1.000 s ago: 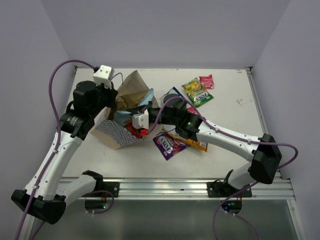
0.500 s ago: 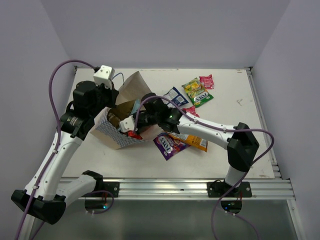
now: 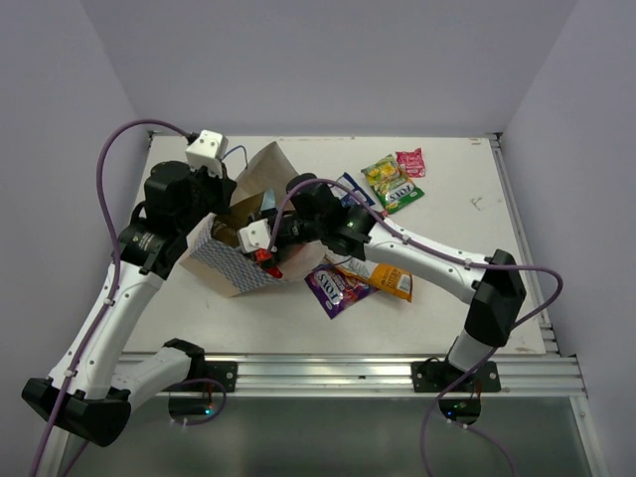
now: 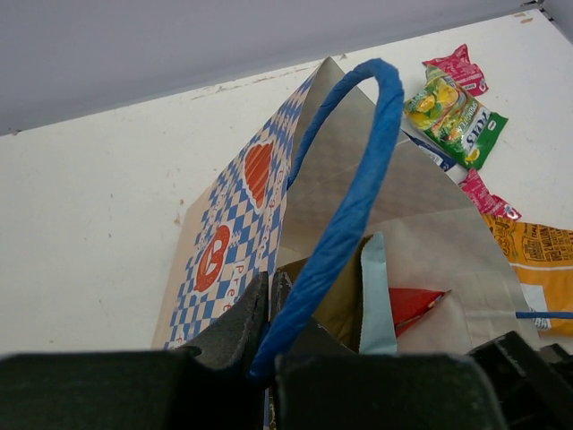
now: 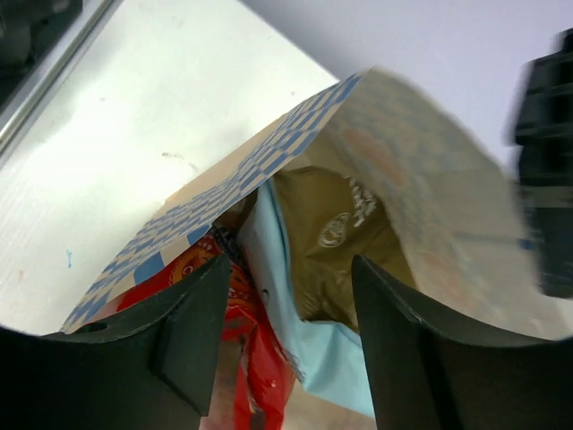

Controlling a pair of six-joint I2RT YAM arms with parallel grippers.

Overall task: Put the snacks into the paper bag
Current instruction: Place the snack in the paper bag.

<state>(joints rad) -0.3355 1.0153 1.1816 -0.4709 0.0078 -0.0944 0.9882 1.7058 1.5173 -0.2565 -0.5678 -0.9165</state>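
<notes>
The paper bag (image 3: 237,266) lies tilted with its mouth towards the right. My left gripper (image 3: 219,212) is shut on the bag's upper rim (image 4: 269,269) beside the blue cord handle (image 4: 354,193). My right gripper (image 3: 256,224) is open at the bag's mouth. In the right wrist view its fingers (image 5: 192,331) straddle a light-blue bag (image 5: 285,287), a red cookie bag (image 5: 255,367) and an olive packet (image 5: 354,237) that lie inside without pinching any of them. A purple pack (image 3: 334,286) and an orange chip bag (image 3: 386,278) lie on the table right of the bag.
Yellow-green packs (image 3: 390,182), a pink pack (image 3: 410,162) and a dark-blue pack (image 3: 348,189) lie at the back right. A small pink pack (image 4: 488,195) lies near the orange bag. A metal rail (image 3: 378,370) runs along the near table edge.
My right gripper pushed the light-blue bag leftwards into the paper bag and now stands open at the mouth. The dark-blue pack is still in view. The left arm has not moved.
</notes>
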